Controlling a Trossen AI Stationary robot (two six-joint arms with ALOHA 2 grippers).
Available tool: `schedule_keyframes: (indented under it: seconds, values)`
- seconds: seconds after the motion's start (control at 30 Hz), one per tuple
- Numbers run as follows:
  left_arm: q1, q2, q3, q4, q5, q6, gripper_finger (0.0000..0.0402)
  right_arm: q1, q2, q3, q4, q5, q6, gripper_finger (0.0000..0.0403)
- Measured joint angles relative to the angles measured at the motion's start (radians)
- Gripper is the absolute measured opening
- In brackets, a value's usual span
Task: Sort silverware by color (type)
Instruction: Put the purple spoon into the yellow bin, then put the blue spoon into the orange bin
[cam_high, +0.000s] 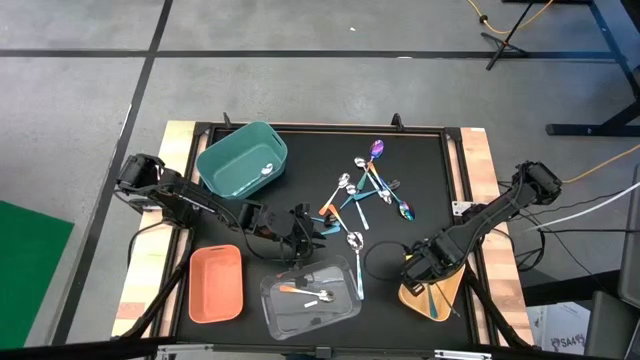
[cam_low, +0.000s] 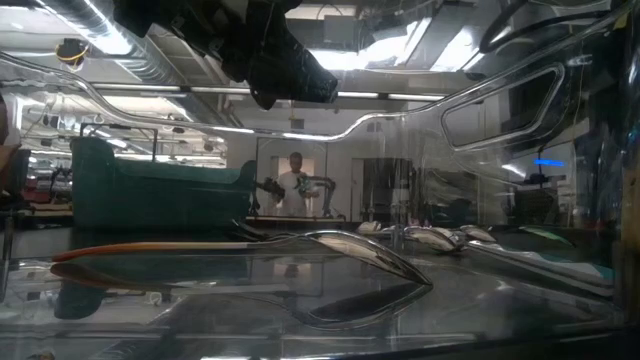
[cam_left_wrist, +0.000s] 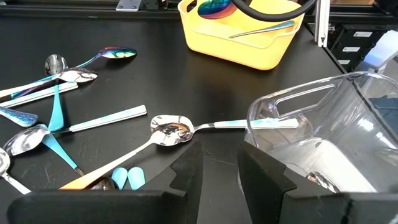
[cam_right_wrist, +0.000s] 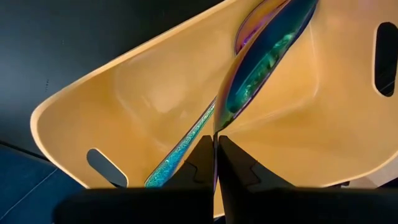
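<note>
- If lowering the left gripper (cam_left_wrist: 221, 163) as it hangs (fingers spread, nothing between them, just beside the clear bin (cam_left_wrist: 292, 106)), could clip the bin wall and skid it across the black mat (cam_high: 420, 160).
- Nearest target: silver-bowled spoon (cam_left_wrist: 168, 129), flat on the mat, its thin handle reaching the clear bin's rim. Judged hard to pinch: low profile, slick metal, likely to pivot or slide out.
- Close by it, an orange-handled spoon (cam_left_wrist: 124, 163), touching or overlapping the first. Risk of lifting two at once, or the wrong type.
- Rest of the loose silverware (cam_high: 365, 190) crossed in a tangle at mat centre. Pulling one may drag its neighbours.
- Right gripper (cam_right_wrist: 216, 146) over the yellow bin (cam_right_wrist: 124, 93), fingers pressed together. Iridescent purple-bowled spoon (cam_right_wrist: 267, 56) is held by its handle between the fingertips. If not released, could come up with the arm on retreat.
- Materials: polished steel bowls, glossy and convex; painted flat handles; rainbow sheen on the purple bowl. Bins of smooth moulded plastic, rounded corners, slotted handles. Clear bin transparent, glare-prone, edges hard to judge.
- Sorted so far: spoons in the clear bin, one silver spoon in the teal bin (cam_high: 215, 165), none seen in the salmon bin (cam_high: 215, 285).
</note>
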Motion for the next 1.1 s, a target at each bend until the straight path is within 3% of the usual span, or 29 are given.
schedule_keyframes:
  seconds: [0.13, 0.5, 0.8, 1.1]
  values:
    - [0.000, 0.000, 0.000, 0.000, 0.000, 0.000, 0.0094, 0.000, 0.000, 0.000, 0.000, 0.000, 0.000, 0.0010]
    - [0.000, 0.000, 0.000, 0.000, 0.000, 0.000, 0.0094, 0.000, 0.000, 0.000, 0.000, 0.009, 0.001, 0.0082]
    - [0.000, 0.000, 0.000, 0.006, 0.000, 0.000, 0.0094, -0.001, 0.000, 0.000, 0.000, 0.051, 0.002, 0.0086]
    - [0.011, 0.000, 0.000, 0.113, -0.020, -0.003, 0.0094, -0.001, -0.040, 0.000, 0.000, 0.067, -0.007, 0.0086]
